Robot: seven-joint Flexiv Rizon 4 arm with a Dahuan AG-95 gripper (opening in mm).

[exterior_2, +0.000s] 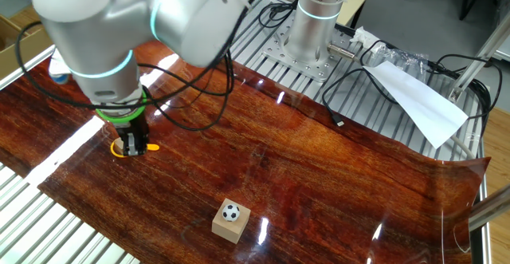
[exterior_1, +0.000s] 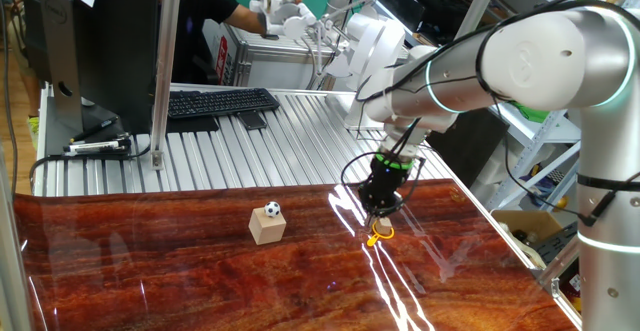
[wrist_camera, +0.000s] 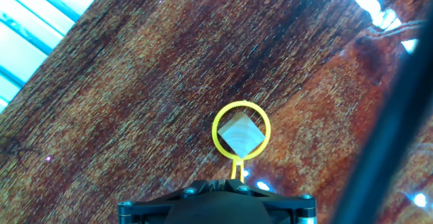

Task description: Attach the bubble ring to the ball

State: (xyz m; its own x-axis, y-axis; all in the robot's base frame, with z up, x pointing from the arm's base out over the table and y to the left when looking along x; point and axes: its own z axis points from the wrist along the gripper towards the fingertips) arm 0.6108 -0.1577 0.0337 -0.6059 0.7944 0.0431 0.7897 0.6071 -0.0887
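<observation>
wood-grain table (exterior_1: 180, 271); gripper (exterior_1: 381, 211) pinching bubble ring (wrist_camera: 241, 130) stem; ball (exterior_1: 272, 210) on cube (exterior_1: 267, 227).

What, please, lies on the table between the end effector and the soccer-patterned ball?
Only bare reddish wood-grain tabletop separates the end effector and the ball, in both fixed views.

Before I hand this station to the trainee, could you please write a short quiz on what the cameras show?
1. True or false: the ball rests on top of a tan wooden cube.
2. In the hand view, what sits inside the loop of the bubble ring? A: the ball. B: a small wooden cube. C: nothing.
3. Short answer: which is nearer the tool, the ball or the bubble ring?

Key: 1 true; 2 B; 3 the bubble ring.
</observation>
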